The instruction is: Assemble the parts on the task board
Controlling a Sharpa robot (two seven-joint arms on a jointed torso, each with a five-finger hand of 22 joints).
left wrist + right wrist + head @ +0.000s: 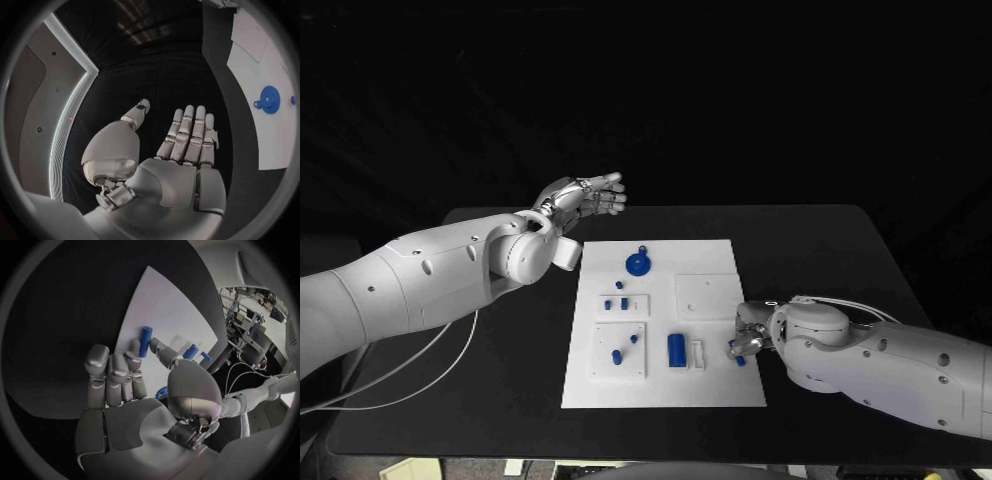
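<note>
Head view: right hand [754, 338] pinches small blue peg [738, 358] over white task board [704, 250], likely for insertion; left hand [589, 195] spread, idle.

black table [819, 260] carries the white task board [704, 250] at its middle

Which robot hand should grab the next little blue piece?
Probably the right hand. It sits low at the task board's near right edge, beside the blue cylinder and small blue parts. The left hand hangs open beyond the board's far left corner, holding nothing.
</note>
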